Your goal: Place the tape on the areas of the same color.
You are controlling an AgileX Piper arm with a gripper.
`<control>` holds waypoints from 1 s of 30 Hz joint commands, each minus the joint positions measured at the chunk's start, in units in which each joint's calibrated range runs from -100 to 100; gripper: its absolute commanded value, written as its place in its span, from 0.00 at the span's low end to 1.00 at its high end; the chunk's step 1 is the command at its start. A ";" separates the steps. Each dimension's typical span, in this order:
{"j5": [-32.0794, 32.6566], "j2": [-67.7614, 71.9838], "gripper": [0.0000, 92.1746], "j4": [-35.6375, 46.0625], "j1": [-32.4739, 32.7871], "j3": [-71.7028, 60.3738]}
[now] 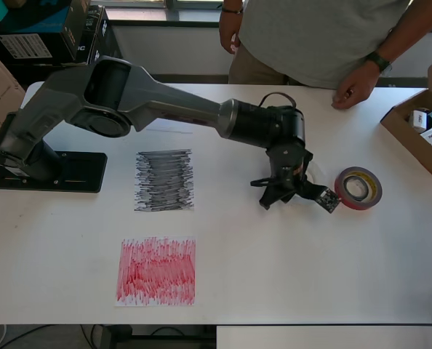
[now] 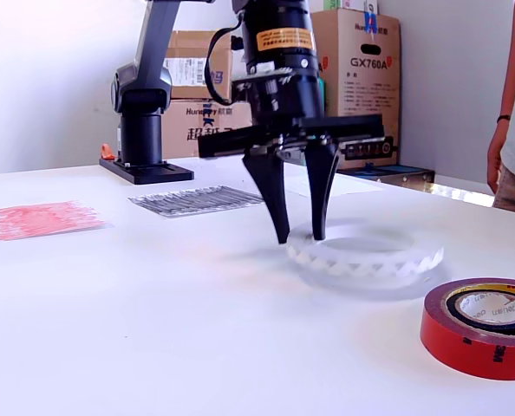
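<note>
In the middle of the exterior view, the gripper (image 2: 297, 234) is closed on the white ring (image 2: 366, 253), its fingertips straddling the ring's near-left rim. The red-brown roll (image 2: 483, 328) is lying lower right on the surface (image 2: 153, 329).

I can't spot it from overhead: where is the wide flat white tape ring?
In the exterior view, the wide flat white tape ring is held centre-right just above the table, under the claw, left of the red tape roll.

Grey-and-black arm (image 1: 158, 94), yellow label, black cable, tapered black fingers (image 2: 273, 195)
</note>
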 commanded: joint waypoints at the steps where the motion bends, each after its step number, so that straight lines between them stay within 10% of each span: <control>1: -5.09 -10.59 0.00 -1.04 2.35 8.03; 30: -40.38 -29.67 0.00 -1.04 22.48 40.20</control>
